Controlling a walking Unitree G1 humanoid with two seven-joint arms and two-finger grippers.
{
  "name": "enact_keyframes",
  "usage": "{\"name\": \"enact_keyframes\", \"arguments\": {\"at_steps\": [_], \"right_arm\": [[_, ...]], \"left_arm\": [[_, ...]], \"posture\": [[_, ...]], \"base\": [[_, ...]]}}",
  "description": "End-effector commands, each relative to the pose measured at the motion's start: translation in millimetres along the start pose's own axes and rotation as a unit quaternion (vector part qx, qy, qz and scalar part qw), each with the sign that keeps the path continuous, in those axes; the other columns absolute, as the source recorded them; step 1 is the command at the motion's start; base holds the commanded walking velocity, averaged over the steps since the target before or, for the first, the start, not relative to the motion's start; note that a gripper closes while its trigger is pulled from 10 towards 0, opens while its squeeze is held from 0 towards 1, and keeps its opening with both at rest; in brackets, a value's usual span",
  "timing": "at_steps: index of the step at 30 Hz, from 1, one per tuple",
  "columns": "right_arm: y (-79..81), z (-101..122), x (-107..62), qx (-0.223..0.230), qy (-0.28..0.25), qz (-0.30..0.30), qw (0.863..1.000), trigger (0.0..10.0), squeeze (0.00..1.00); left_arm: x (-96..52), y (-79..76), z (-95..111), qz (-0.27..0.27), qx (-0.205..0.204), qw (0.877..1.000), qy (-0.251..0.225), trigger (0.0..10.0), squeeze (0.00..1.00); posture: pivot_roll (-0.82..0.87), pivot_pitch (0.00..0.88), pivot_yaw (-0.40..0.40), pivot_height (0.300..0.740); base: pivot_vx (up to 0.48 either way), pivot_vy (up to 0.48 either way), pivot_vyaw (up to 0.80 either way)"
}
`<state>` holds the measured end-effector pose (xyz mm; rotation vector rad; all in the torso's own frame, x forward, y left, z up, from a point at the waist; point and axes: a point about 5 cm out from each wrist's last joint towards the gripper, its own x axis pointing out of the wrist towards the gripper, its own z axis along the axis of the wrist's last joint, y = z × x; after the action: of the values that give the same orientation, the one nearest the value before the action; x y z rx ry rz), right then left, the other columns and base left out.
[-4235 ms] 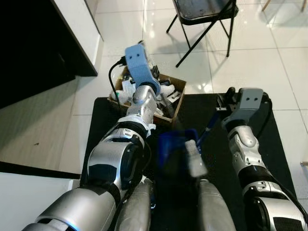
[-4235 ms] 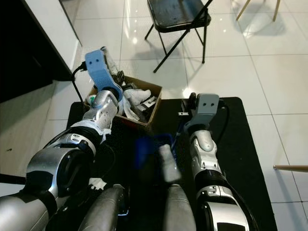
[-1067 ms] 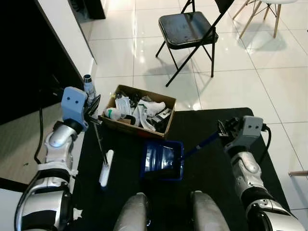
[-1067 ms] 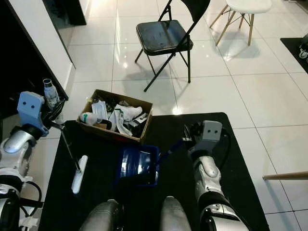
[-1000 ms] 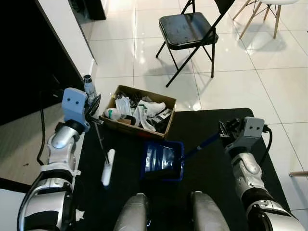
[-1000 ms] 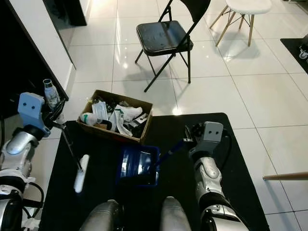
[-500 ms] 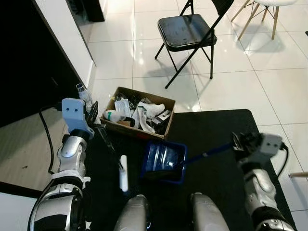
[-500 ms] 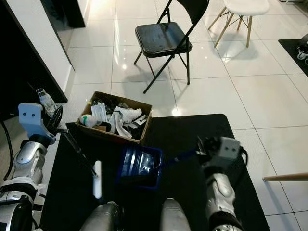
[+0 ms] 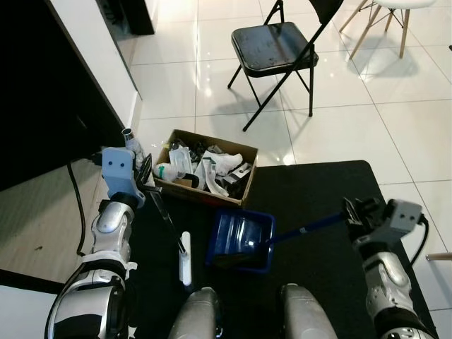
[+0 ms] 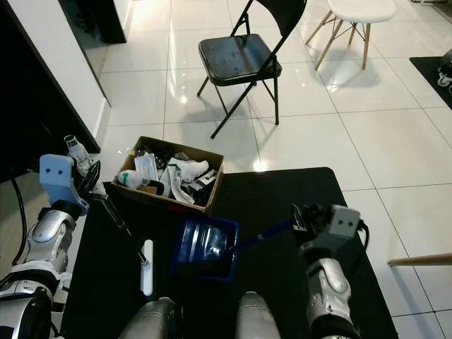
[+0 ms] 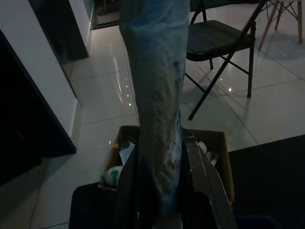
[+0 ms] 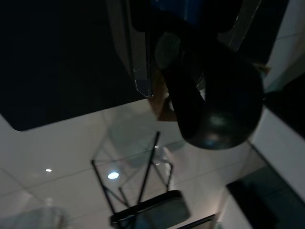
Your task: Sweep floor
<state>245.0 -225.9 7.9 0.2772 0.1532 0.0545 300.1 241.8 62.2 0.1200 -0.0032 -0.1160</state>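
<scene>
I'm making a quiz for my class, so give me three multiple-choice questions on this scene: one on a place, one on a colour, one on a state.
1. Where is the dustpan?
A. on the black mat
B. on the chair
C. inside the box

2. What colour is the dustpan?
A. red
B. blue
C. yellow

3. What state is the cardboard box in?
A. taped shut
B. flattened
C. open and full of clutter

Answers:
1 A, it lies on the mat before the robot.
2 B, its tray is blue.
3 C, papers and packets show inside.

Blue dustpan (image 9: 241, 239) with blue handle, white brush head (image 9: 186, 258) on black stick, black mat (image 9: 311, 198), brown cardboard box (image 9: 205, 167), black folding chair (image 9: 279, 44), glossy white tiled floor (image 9: 339, 120), silver arms with one pale blue and one grey wrist housing
</scene>
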Motion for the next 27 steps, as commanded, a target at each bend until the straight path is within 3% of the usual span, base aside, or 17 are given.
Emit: {"name": "enact_keyframes", "arguments": {"at_steps": [1,5,8,12,17,27], "right_arm": [[9.4,11,13.3,0.007,-0.004,0.049,0.999,10.0,0.00],[18.7,7,20.3,-0.008,0.057,0.115,0.992,10.0,0.00],[18.7,2,19.7,-0.017,0.086,0.124,0.988,10.0,0.00],[8.5,-10,15.3,-0.027,0.134,0.079,0.987,10.0,0.00],[-0.1,-13,10.8,-0.046,0.179,0.075,0.980,10.0,0.00],[-17.3,-1,10.4,-0.071,0.211,0.066,0.973,10.0,0.00]], "left_arm": [[3.0,-4.1,2,-0.010,0.007,1.000,-0.006,10.0,0.00],[2.7,-6.5,2,-0.020,0.013,1.000,-0.006,10.0,0.00],[2.6,-6.5,2,-0.019,0.012,1.000,-0.007,10.0,0.00],[0.0,-7.0,-1,-0.024,0.015,1.000,-0.003,10.0,0.00],[-1.8,-8.7,-3,-0.033,0.016,0.999,0.000,10.0,0.00],[-1.4,-11.0,-3,-0.043,0.018,0.999,0.001,10.0,0.00]], "posture": [[-0.02,0.035,0.030,0.740],[-0.02,0.038,0.017,0.740],[-0.01,0.041,0.011,0.740],[-0.01,0.044,0.002,0.740],[-0.01,0.046,0.002,0.740],[-0.01,0.052,0.006,0.740]], "base": [[0.000,0.000,0.00],[0.000,0.000,0.00],[0.000,0.000,0.00],[0.000,0.000,0.00],[0.000,0.000,0.00],[0.000,0.000,0.00]]}}
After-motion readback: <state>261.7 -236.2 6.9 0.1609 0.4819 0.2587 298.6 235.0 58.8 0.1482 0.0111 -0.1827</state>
